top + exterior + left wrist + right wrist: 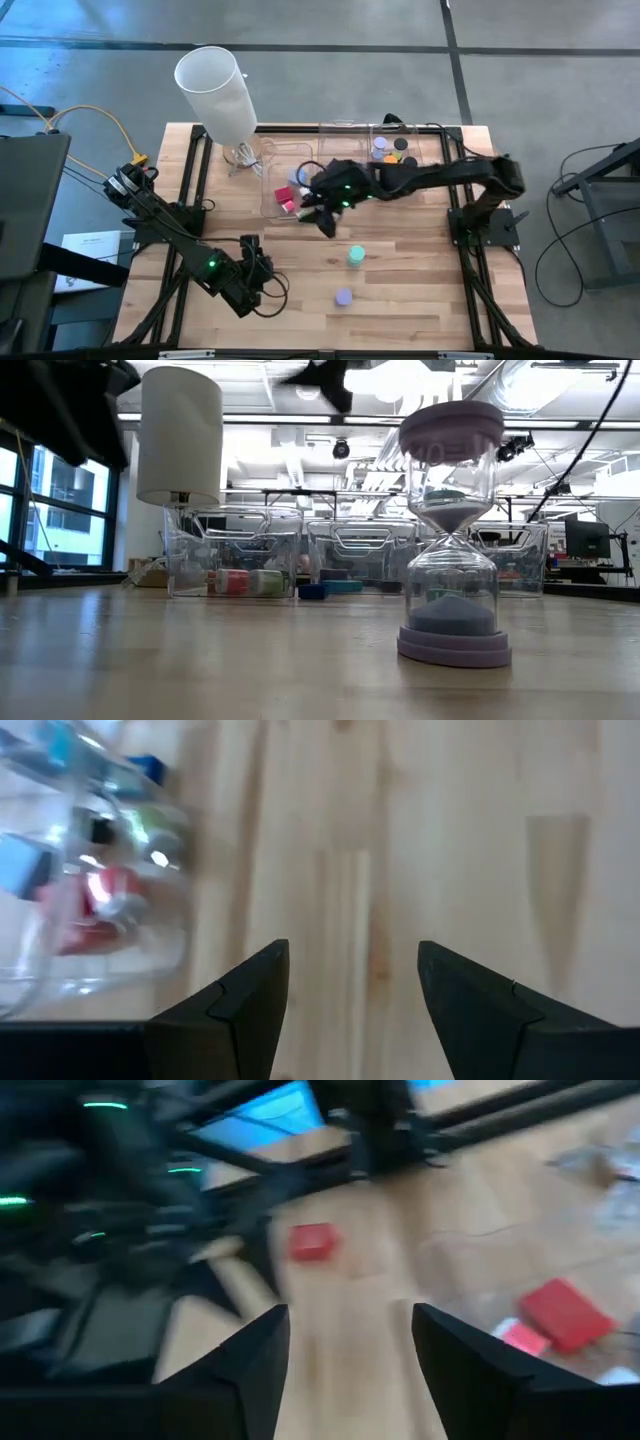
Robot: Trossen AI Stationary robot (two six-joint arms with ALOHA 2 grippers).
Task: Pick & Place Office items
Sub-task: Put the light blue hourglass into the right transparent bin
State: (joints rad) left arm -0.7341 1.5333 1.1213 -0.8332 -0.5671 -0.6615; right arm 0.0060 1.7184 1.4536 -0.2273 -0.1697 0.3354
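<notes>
Clear bins line the table's far side. The left bin [283, 185] holds red and pink blocks [289, 204], and the right bin [392, 150] holds sand timers. My right gripper [323, 218] hangs open above the table by the left bin's near right corner, with nothing between its fingers [350, 1350]. Beyond it a blurred red block [312, 1242] shows, and off to the side a second red block [565, 1312] beside a pink one [522, 1338]. A lavender-capped sand timer [450, 530] and a teal piece [355, 256] stand on the table. My left gripper [352, 990] waits open at the near left.
A tall white cylinder [215, 90] stands at the far left corner. The middle bin [345, 140] holds flat blue pieces, seen in the low view. Black frame rails [190, 190] run along the table's sides. Bare wood lies between the two arms.
</notes>
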